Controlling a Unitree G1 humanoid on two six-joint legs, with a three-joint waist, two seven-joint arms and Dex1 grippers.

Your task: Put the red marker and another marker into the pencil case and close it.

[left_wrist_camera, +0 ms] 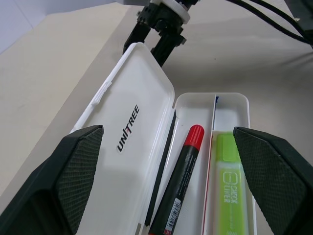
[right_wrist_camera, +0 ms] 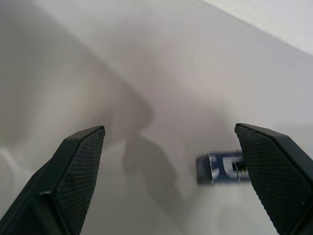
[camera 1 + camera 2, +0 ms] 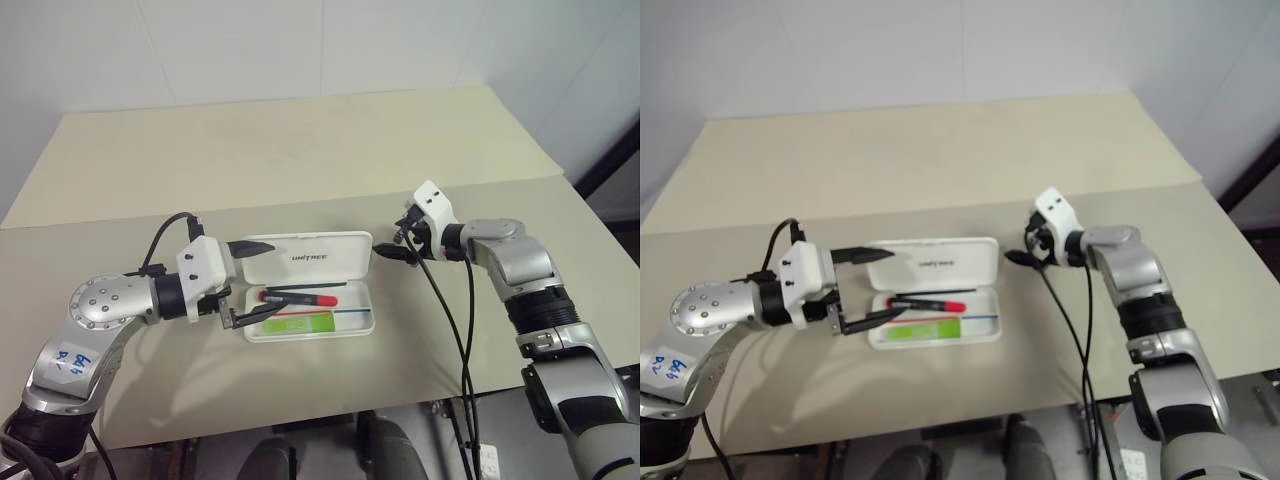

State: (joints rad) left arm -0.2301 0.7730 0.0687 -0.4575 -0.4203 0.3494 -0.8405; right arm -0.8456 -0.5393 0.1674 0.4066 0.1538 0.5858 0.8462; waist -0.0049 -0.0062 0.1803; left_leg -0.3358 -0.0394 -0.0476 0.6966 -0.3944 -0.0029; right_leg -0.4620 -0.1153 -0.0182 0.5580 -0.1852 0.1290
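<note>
Now I see the black red-capped marker [image 3: 300, 297] and the chunky lime-green highlighter [image 3: 298, 322] lying inside the white hard-plastic pencil case [image 3: 355, 329], its lid probably leaning back. Both pincers, left gripper [image 3: 241, 283] and right gripper [image 3: 392, 248], are released and hold nothing; more than 1 step remains, I judge: put in the dark blue marker by the right gripper, then push the lid shut.

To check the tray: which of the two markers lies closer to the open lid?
The red marker, black-barrelled, lies beside the lid; the green highlighter lies farther away.

Even, soft light – faint shadows, right wrist view blurred.
</note>
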